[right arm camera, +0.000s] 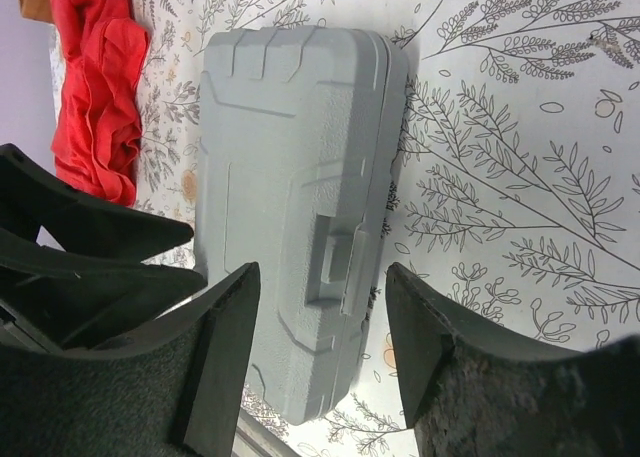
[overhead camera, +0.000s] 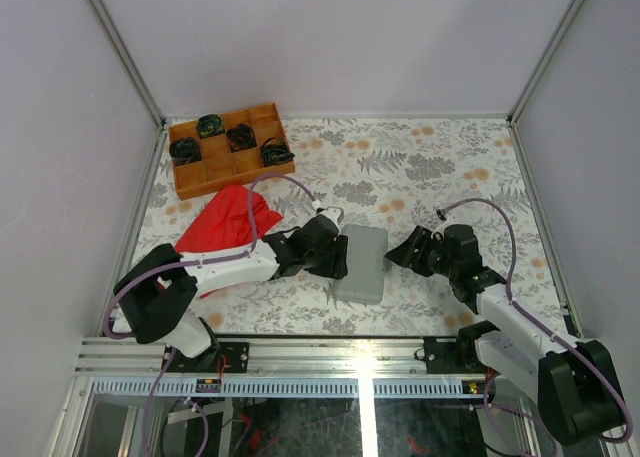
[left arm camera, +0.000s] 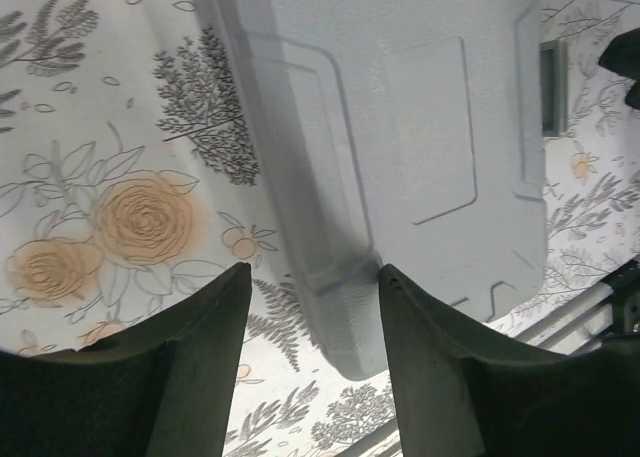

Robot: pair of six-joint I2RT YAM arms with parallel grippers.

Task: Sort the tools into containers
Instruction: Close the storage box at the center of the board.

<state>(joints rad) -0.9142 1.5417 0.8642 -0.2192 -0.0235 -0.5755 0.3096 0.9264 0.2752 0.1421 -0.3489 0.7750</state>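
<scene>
The shut case (overhead camera: 362, 264) lies flat on the surface (overhead camera: 450, 177) between the claws. Left claw (overhead camera: 338, 259) is just beside its left edge, right claw (overhead camera: 398, 257) near its right edge, both with fingers apart.

The left tool (left arm camera: 312, 277), jaws apart, faces a corner of the closed grey case (left arm camera: 420, 127).
</scene>
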